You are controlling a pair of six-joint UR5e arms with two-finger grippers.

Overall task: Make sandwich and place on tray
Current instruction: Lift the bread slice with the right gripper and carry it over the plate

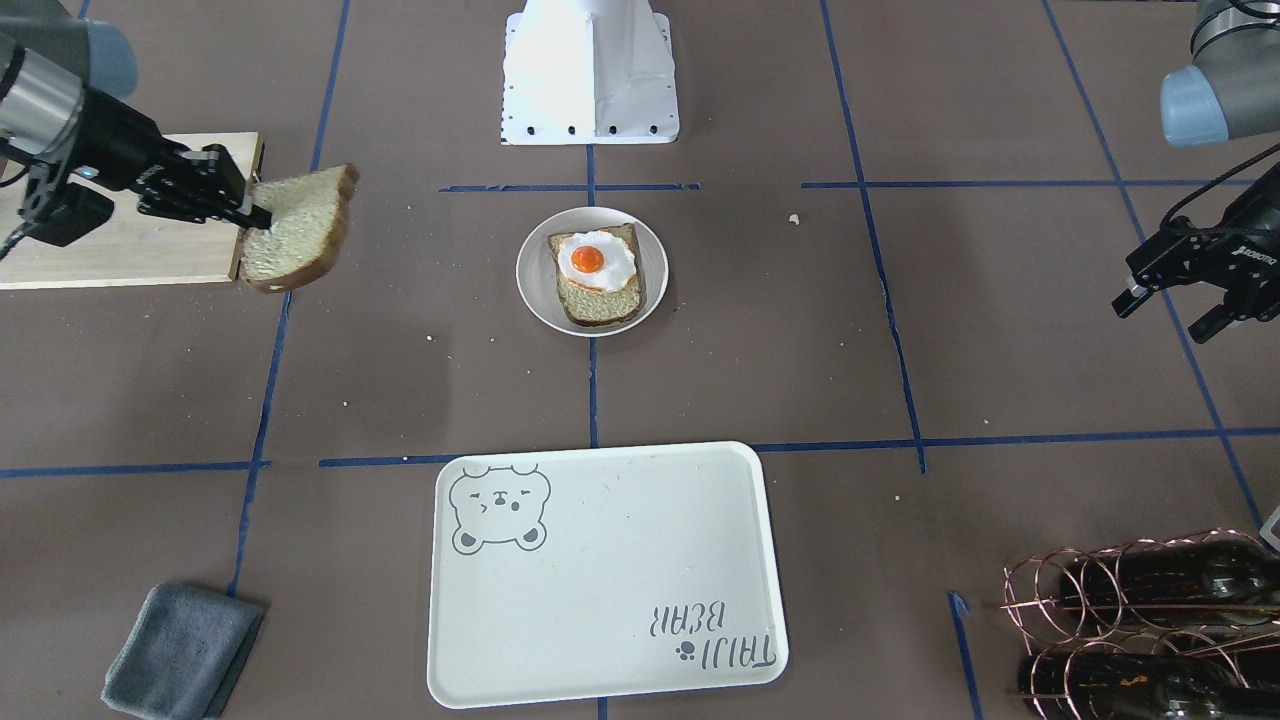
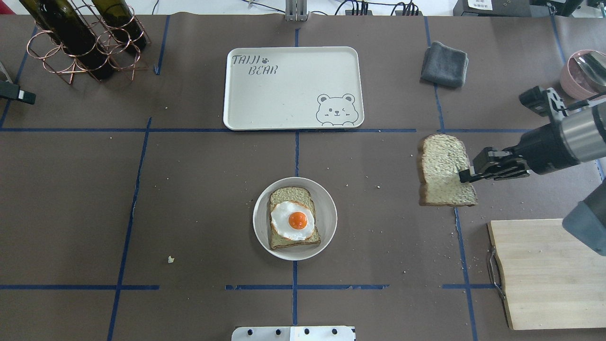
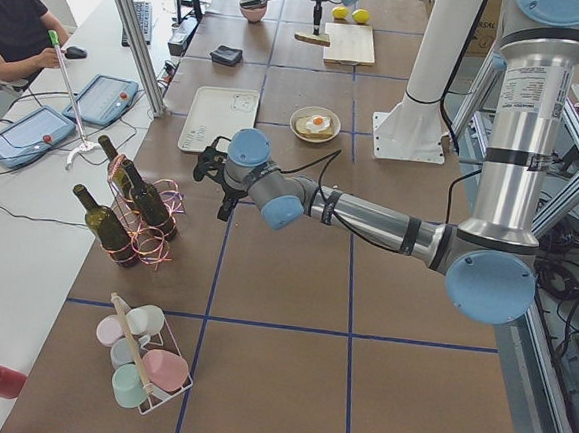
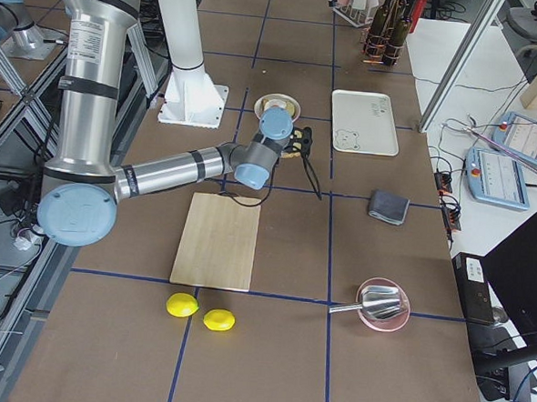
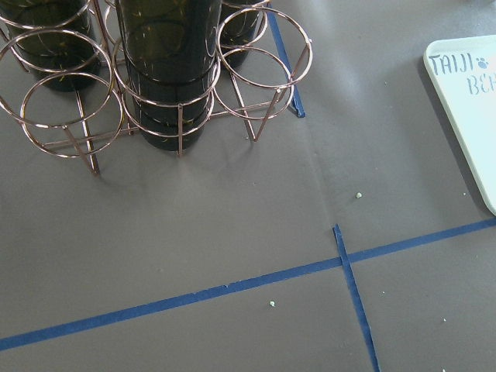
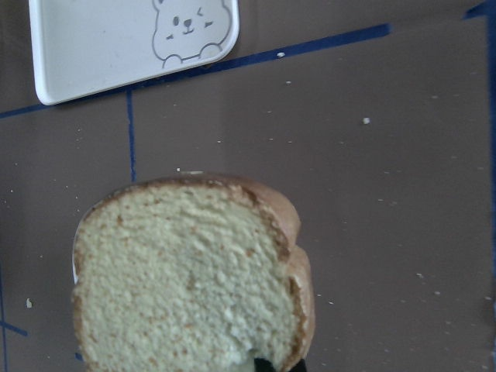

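Observation:
My right gripper [image 2: 466, 177] is shut on the edge of a bread slice [image 2: 442, 168] and holds it tilted above the table, left of the cutting board; the slice fills the right wrist view [image 6: 186, 279]. A second slice [image 2: 291, 194] with a fried egg [image 2: 293, 220] on top lies on a small round white plate [image 2: 326, 218] at the table's middle. The cream tray [image 2: 289, 94] with the bear face lies beyond the plate, with nothing on it. My left gripper [image 1: 1170, 315] is open and holds nothing, near the wine rack.
A wooden cutting board [image 2: 544, 274] lies near my right arm. A copper rack with wine bottles [image 2: 80, 42] stands at the far left. A grey cloth [image 2: 445, 64] lies right of the tray. A pink bowl [image 2: 582, 71] sits at the far right.

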